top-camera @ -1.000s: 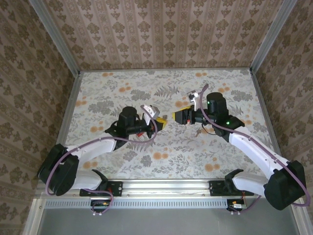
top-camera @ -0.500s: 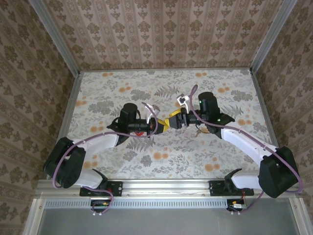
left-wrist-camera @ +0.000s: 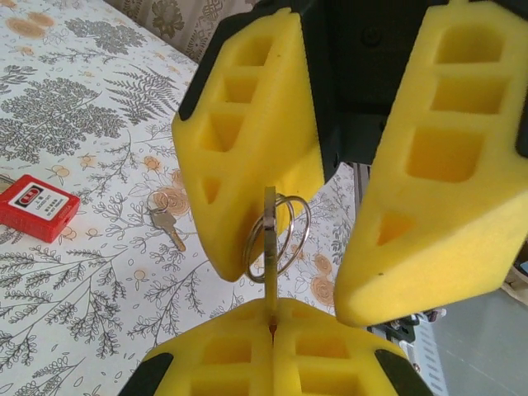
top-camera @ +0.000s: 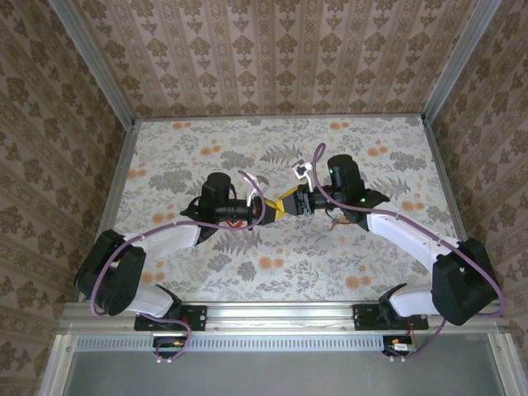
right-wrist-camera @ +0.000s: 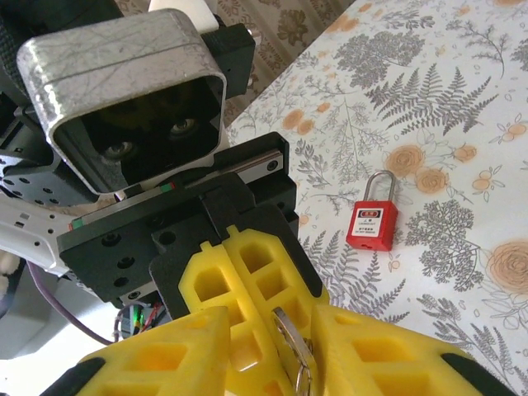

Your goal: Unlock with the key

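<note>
Padlock [left-wrist-camera: 33, 208] lies on table [left-wrist-camera: 82, 124]; loose key [left-wrist-camera: 167, 228] nearby

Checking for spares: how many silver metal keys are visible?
2. One silver key is pinched in the left gripper; the other key lies on the floral table near the red padlock.

Bright, even diffuse light; faint soft shadows on table [top-camera: 289, 264]; wrist views sharp, left claw [left-wrist-camera: 272, 320] edges slightly soft.

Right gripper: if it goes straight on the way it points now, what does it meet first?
Most likely the key, held by the shut left gripper and standing between the open jaws of the right gripper. Behind it comes the left gripper. Depth is unclear.
</note>
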